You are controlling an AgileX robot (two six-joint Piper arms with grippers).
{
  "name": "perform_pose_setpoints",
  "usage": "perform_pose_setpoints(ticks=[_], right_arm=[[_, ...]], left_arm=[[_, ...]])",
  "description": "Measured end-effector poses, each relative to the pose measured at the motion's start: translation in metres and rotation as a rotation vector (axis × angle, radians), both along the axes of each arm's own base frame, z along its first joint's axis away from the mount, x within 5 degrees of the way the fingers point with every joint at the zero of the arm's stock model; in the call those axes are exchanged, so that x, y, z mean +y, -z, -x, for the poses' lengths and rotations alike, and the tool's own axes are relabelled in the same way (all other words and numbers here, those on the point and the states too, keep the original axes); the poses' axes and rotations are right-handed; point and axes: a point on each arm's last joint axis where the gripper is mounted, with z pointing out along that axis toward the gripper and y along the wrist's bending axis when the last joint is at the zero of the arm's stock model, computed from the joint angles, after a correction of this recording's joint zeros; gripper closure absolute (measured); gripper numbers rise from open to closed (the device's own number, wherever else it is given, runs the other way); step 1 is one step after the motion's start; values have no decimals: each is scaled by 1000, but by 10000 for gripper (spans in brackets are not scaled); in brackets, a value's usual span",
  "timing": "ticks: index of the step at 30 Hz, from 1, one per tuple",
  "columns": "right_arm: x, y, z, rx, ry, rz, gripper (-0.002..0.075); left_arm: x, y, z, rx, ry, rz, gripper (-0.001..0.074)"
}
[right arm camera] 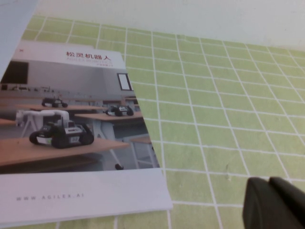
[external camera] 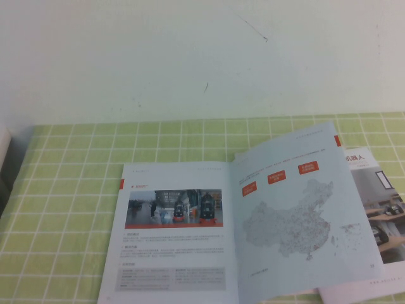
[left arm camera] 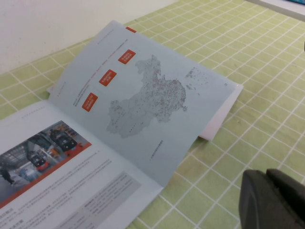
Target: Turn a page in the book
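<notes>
The book [external camera: 234,231] open flat; left hand [left arm camera: 272,200] and right hand [right arm camera: 274,202] both closed, empty, well above the tablecloth [external camera: 76,190].

The book [external camera: 234,234] lies open and face up on the green-checked bench [external camera: 76,190], toward the near edge and slightly right of centre in the high view. It is a thin, glossy, white-paged brochure with small Chinese text. The page [external camera: 174,237] lies flat on the left of the spine, showing its back: a small red tab at the outer edge, a wide red-banded photo of machines near the top, then text blocks and a grey box below. The right-hand leaf [external camera: 297,215] carries a grey dotted map and three red labels; it bows upward, its far outer corner raised.
</notes>
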Motion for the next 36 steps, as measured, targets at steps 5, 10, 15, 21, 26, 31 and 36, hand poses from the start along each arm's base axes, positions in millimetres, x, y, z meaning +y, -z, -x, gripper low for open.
perform_pose_setpoints(ticks=[5, 10, 15, 21, 26, 31, 36], right_arm=[[0, 0, 0, 0, 0, 0, 729], [0, 0, 0, 0, 0, 0, 729], [0, 0, 0, 0, 0, 0, 729], [0, 0, 0, 0, 0, 0, 729], [0, 0, 0, 2, 0, 0, 729], [0, 0, 0, 2, 0, -1, 729], [0, 0, 0, 2, 0, -1, 729]], left_arm=[[5, 0, -3, -19, -67, -18, 738], [24, 9, -11, 130, -406, 78, 738], [47, 41, -23, 77, -749, 274, 738], [60, 89, -24, -171, -880, 354, 738], [64, 115, -27, -200, -920, 191, 738], [64, 127, -25, -112, -918, 75, 738], [63, 134, -23, -79, -873, -64, 738]])
